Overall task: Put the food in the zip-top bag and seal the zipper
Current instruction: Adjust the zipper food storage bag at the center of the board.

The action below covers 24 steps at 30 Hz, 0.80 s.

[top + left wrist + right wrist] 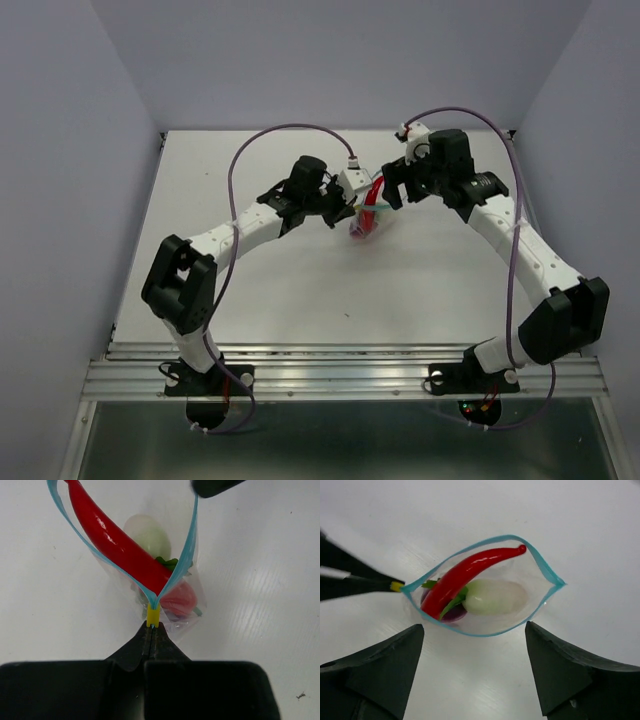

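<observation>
The clear zip-top bag [367, 224] hangs above the table from my left gripper with its mouth wide open, also seen in the right wrist view [487, 623]. Inside lie the red chili [465, 572], the white radish [498, 596] and the purple ball [453, 615]. The light blue zipper [544, 565] rings the open mouth. My left gripper [152, 629] is shut on the zipper's end at a small yellow tab [153, 615]. My right gripper [474, 629] is open, hovering just above the bag mouth and holding nothing.
The white table [300, 290] is walled by grey panels. Both arms meet at the table's far middle. The left gripper's fingers [355, 582] reach in from the left of the right wrist view.
</observation>
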Tool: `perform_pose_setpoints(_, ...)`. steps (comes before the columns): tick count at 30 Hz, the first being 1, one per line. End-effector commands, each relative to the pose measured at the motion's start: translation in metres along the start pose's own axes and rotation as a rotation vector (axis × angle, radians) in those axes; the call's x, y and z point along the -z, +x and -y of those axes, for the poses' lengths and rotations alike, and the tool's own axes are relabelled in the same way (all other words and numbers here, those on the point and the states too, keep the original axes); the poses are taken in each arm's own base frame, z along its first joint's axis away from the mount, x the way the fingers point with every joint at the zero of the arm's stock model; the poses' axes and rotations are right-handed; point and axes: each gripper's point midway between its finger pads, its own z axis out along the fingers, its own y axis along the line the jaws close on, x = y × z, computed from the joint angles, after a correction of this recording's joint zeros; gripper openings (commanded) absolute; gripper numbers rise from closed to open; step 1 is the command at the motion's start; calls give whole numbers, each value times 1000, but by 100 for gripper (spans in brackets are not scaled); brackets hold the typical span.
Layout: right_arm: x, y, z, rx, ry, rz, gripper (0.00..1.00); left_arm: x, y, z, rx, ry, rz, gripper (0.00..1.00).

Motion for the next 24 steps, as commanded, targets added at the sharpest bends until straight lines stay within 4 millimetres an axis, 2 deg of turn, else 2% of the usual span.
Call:
perform_pose_setpoints(1, 35, -40, -29, 548, -213, 253, 93, 5, -31, -7, -63, 120, 84, 0)
perform_pose_setpoints(2, 38, -38, -30, 608, -221, 260, 95, 0, -23, -8, -46, 136, 59, 0)
perform_pose_setpoints(4, 43, -36, -26, 768, -211, 285, 100, -2, -23, -8, -49, 154, 57, 0)
perform_pose_setpoints(7, 41, -22, -35, 896, -282, 295, 100, -5, -26, -9, -53, 175, 58, 0)
perform_pose_setpoints(8, 39, -12, -40, 918, -327, 281, 100, -6, -26, -8, -56, 178, 57, 0)
perform_pose_setpoints(12, 35, 8, -46, 1052, -395, 296, 99, -3, -26, -9, -75, 178, 59, 0)
perform_pose_setpoints(17, 31, 7, -69, 1063, -532, 371, 94, 0, -31, -5, -77, 198, 74, 0)
perform_pose_setpoints(24, 13, 14, -83, 1113, -660, 427, 88, 2, -35, -5, -67, 190, 85, 0)
